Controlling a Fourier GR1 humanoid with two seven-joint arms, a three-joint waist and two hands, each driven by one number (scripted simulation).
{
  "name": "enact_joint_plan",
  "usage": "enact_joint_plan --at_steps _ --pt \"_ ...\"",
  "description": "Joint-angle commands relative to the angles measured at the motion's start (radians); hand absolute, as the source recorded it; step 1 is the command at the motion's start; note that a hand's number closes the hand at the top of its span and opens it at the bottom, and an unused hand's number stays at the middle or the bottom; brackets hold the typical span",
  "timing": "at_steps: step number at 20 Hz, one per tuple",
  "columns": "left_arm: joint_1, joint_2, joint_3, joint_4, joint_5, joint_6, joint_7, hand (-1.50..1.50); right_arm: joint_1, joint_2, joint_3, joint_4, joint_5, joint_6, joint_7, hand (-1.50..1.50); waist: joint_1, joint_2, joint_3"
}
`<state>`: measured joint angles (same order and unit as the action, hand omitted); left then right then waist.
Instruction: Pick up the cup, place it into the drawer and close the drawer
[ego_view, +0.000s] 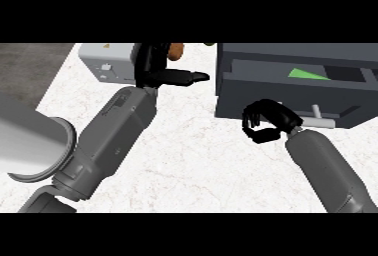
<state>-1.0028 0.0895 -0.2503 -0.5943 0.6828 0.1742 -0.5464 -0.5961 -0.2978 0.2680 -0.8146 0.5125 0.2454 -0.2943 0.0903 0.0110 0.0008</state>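
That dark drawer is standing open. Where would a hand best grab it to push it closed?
Probably by the pale handle sticking out of the front panel of the drawer, the side facing the robot. Come from the near side, where the right hand hangs with curled fingers. The front looks broad and flat, so simply pushing it away should work too.

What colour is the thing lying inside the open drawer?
Bright green, seen in the head view.

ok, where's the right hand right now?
In the head view the right hand sits right of centre, fingers curled, against the front of the open dark drawer, just left of its pale handle.
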Motion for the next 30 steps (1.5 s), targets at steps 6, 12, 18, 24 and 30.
enact_joint_plan --at_steps 6,12,18,24,30 --pt "0.097 0.076 -0.007 -0.105 0.010 -0.068 0.044 -1.50 -0.240 -0.049 -0.194 0.297 -0.061 -0.109 -0.130 1.50 0.060 0.020 0.005" --pt "0.138 0.098 -0.023 -0.141 0.004 -0.116 0.039 -1.50 -0.335 -0.110 -0.264 0.341 -0.105 -0.095 -0.081 1.50 0.093 0.028 0.005" --pt "0.144 0.131 -0.017 -0.163 0.018 -0.160 0.067 -1.50 -0.358 -0.155 -0.287 0.319 -0.140 -0.041 -0.068 1.50 0.116 0.032 0.003" --pt "0.174 0.119 -0.023 -0.169 0.019 -0.169 0.060 -1.50 -0.360 -0.193 -0.306 0.287 -0.180 0.028 -0.063 1.50 0.126 0.037 0.001" --pt "0.199 0.122 -0.027 -0.178 0.022 -0.188 0.058 -1.50 -0.332 -0.215 -0.312 0.258 -0.203 0.069 -0.075 1.50 0.128 0.041 0.002"
